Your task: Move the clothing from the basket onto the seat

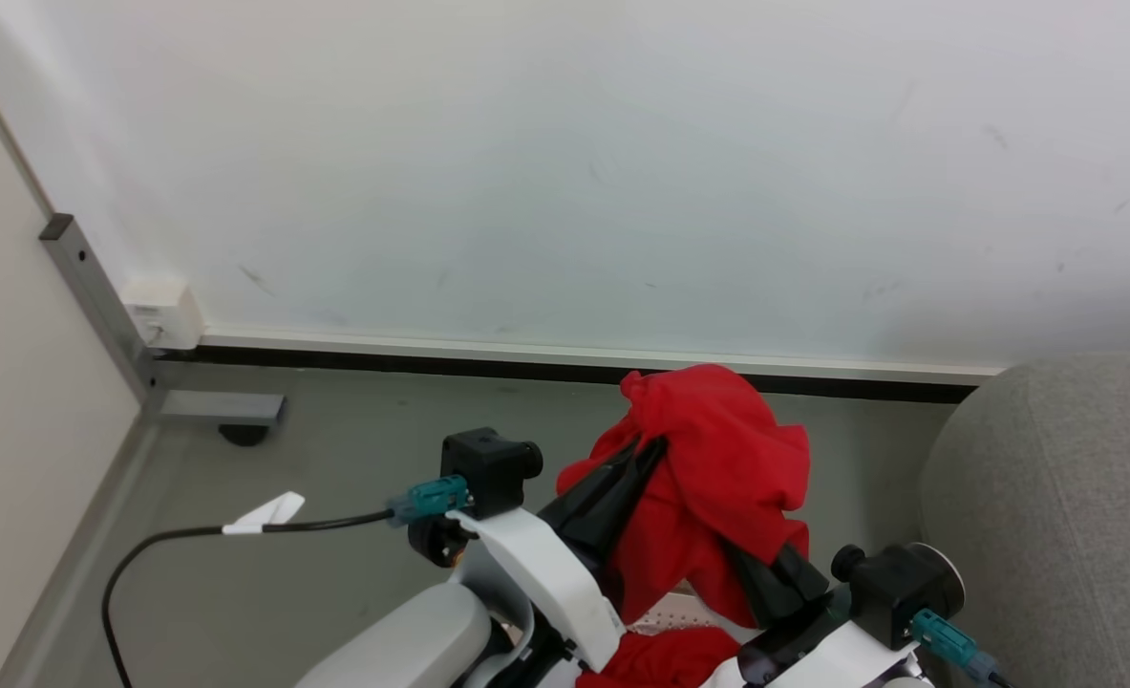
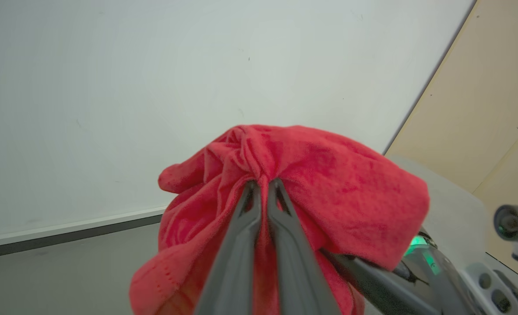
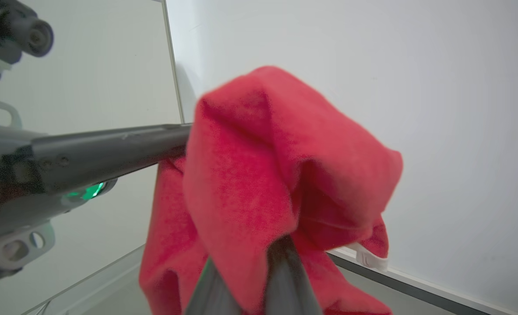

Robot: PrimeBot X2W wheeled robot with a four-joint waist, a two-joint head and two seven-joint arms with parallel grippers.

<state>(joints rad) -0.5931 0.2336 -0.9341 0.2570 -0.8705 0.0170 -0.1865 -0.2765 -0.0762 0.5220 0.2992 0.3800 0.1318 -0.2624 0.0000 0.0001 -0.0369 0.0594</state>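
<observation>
Left gripper [image 2: 263, 186] clamps the raised clothing [image 2: 329, 188]; right gripper [image 3: 263, 275], cloth-draped, grip unclear. Swinging toward the seat [image 1: 1052, 497] at 3 o'clock, both should travel together, high.

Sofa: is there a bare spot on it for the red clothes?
Yes. The sofa part in view, right of the floor, looks bare. The floor between wall and cable is free too. Crowded in the middle, where the left gripper and right gripper hold the clothing.
</observation>
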